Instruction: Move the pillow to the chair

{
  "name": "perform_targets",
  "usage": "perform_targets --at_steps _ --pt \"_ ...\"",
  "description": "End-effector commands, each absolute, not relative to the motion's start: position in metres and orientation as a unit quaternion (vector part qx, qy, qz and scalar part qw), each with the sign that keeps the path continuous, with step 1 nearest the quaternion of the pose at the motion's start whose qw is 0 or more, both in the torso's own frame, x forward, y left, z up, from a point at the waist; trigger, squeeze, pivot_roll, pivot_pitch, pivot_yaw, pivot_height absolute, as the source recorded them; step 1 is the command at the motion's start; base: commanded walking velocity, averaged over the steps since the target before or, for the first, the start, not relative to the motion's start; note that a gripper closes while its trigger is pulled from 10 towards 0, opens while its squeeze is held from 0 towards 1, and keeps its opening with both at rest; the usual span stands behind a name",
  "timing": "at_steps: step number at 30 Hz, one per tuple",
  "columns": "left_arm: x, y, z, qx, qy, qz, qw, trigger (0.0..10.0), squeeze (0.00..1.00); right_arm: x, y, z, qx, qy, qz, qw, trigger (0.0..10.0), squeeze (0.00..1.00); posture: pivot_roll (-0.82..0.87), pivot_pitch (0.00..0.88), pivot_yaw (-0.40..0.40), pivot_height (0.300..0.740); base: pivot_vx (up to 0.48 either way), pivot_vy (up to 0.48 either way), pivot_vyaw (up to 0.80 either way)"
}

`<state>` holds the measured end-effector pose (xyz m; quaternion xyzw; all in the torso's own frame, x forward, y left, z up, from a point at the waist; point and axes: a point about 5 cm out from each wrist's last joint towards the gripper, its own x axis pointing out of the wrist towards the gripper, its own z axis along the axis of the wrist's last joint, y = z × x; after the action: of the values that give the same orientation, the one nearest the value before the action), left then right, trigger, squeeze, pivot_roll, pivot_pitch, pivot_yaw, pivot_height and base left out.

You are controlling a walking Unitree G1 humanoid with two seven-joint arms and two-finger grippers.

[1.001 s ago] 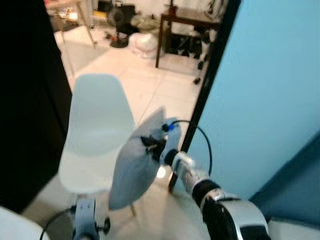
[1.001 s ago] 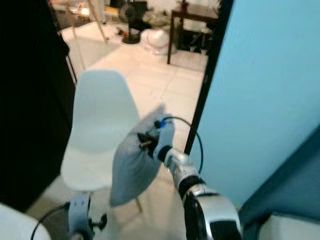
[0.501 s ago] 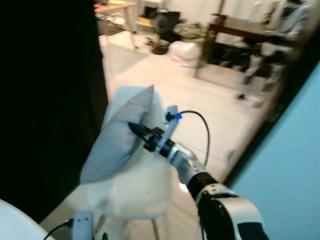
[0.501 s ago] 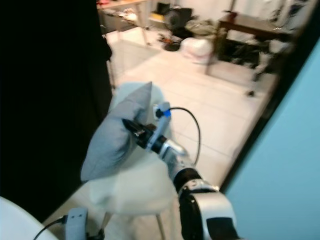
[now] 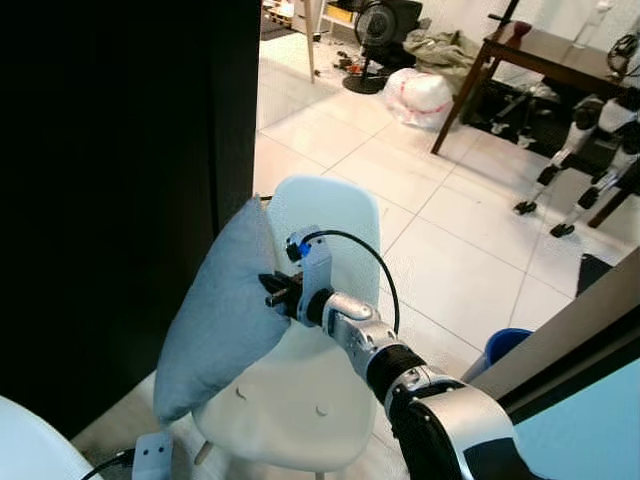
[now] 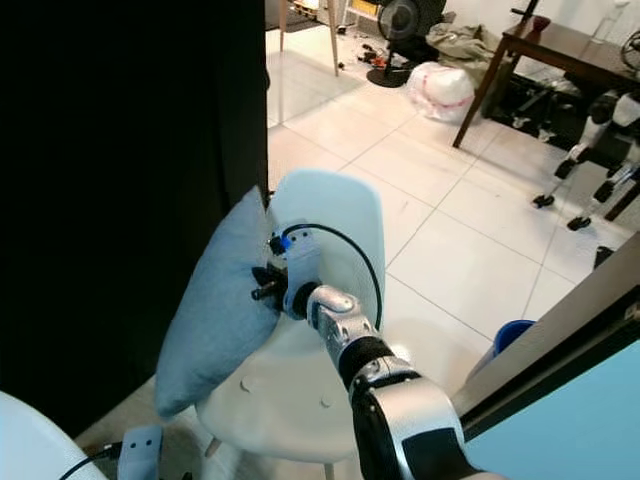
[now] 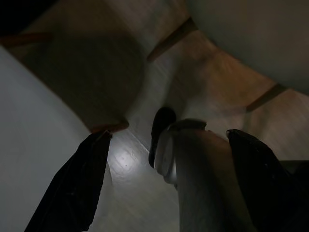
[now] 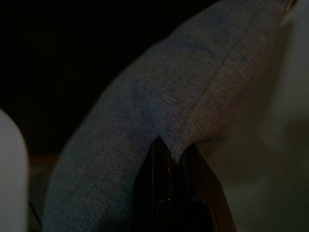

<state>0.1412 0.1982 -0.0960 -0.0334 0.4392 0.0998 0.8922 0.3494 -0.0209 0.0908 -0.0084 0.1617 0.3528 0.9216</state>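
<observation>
Right claw (image 5: 272,291) pinches the seam edge of the grey-blue pillow (image 5: 215,320), fingers clamped tight on the fabric. Pillow hangs tilted over the left side of the white chair (image 5: 300,400), its lower corner past the seat's edge, upper corner by the chair back. Left claw (image 7: 164,164) hangs well above the floor, fingers spread wide, nothing between them. Behind the chair: tiled floor (image 5: 470,250), a dark wooden table (image 5: 540,50), a fan (image 5: 385,20), a white bag (image 5: 425,95), a blue bucket (image 5: 505,345).
</observation>
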Motion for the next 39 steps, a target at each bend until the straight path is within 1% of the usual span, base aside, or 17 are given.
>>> perform_targets --at_steps 1,2,4,6,7,8,12,16,19,21,24,28,34,38,39 --pt "0.130 0.191 -0.101 -0.041 0.460 0.100 0.881 10.0 0.00 0.345 -0.039 0.070 -0.050 0.212 0.301 0.928 10.0 0.00 0.12 0.032 -0.136 0.740 0.000 0.000 0.00" --pt "0.130 0.191 -0.101 -0.041 0.460 0.100 0.881 10.0 0.00 0.345 -0.039 0.070 -0.050 0.212 0.301 0.928 10.0 0.00 0.12 0.032 -0.136 0.740 0.000 0.000 0.00" --pt "0.130 0.191 -0.102 -0.040 0.462 0.102 0.880 10.0 0.00 0.343 -0.056 0.057 -0.090 0.248 0.255 0.930 10.0 0.00 0.12 0.036 -0.139 0.740 0.000 0.000 0.00" --pt "0.130 0.191 -0.102 -0.040 0.462 0.102 0.880 10.0 0.00 0.343 -0.060 0.055 -0.101 0.254 0.243 0.931 10.0 0.00 0.12 0.036 -0.139 0.740 0.000 0.000 0.00" --pt "0.129 0.191 -0.102 -0.041 0.463 0.103 0.880 10.0 0.00 0.343 -0.072 0.050 -0.120 0.265 0.206 0.934 10.0 0.00 0.12 0.038 -0.140 0.740 0.000 0.000 0.00" --pt "0.129 0.191 -0.102 -0.040 0.463 0.102 0.879 10.0 0.00 0.343 -0.077 0.049 -0.126 0.269 0.193 0.935 10.0 0.00 0.12 0.039 -0.140 0.740 0.000 0.000 0.00" --pt "0.128 0.191 -0.102 -0.039 0.464 0.101 0.879 10.0 0.00 0.343 -0.083 0.046 -0.139 0.271 0.177 0.936 10.0 0.00 0.12 0.039 -0.139 0.740 0.000 0.000 0.00" --pt "0.126 0.193 -0.103 -0.040 0.466 0.104 0.878 10.0 0.00 0.338 -0.081 0.040 -0.126 0.278 0.182 0.935 10.0 0.00 0.12 0.039 -0.140 0.740 0.000 0.000 0.00" --pt "0.125 0.196 -0.103 -0.038 0.467 0.107 0.877 10.0 0.00 0.325 -0.078 0.026 -0.128 0.308 0.190 0.923 10.0 0.00 0.13 0.037 -0.143 0.726 0.000 0.000 0.00" --pt "0.125 0.197 -0.103 -0.038 0.467 0.107 0.877 10.0 0.00 0.323 -0.079 0.023 -0.131 0.312 0.190 0.922 10.0 0.00 0.13 0.037 -0.143 0.721 0.000 0.000 0.00" --pt "0.123 0.198 -0.103 -0.038 0.467 0.110 0.876 10.0 0.00 0.320 -0.083 0.018 -0.160 0.317 0.176 0.918 10.0 0.00 0.13 0.039 -0.148 0.706 0.000 0.000 0.00" --pt "0.118 0.198 -0.104 -0.039 0.471 0.112 0.874 10.0 0.00 0.317 -0.095 0.012 -0.207 0.327 0.150 0.910 10.0 0.00 0.14 0.049 -0.144 0.686 0.000 0.000 0.00" --pt "0.114 0.199 -0.105 -0.041 0.472 0.115 0.873 10.0 0.00 0.312 -0.102 0.006 -0.206 0.337 0.144 0.907 10.0 0.00 0.14 0.062 -0.143 0.666 0.000 0.000 0.00" --pt "0.114 0.205 -0.104 -0.039 0.464 0.127 0.876 10.0 0.00 0.309 -0.104 0.002 -0.199 0.343 0.139 0.908 10.0 0.00 0.15 0.070 -0.142 0.651 0.000 0.000 0.00" --pt "0.117 0.211 -0.101 -0.035 0.456 0.136 0.879 10.0 0.00 0.308 -0.104 0.001 -0.194 0.343 0.136 0.909 10.0 0.00 0.15 0.073 -0.141 0.641 0.000 0.000 0.00"
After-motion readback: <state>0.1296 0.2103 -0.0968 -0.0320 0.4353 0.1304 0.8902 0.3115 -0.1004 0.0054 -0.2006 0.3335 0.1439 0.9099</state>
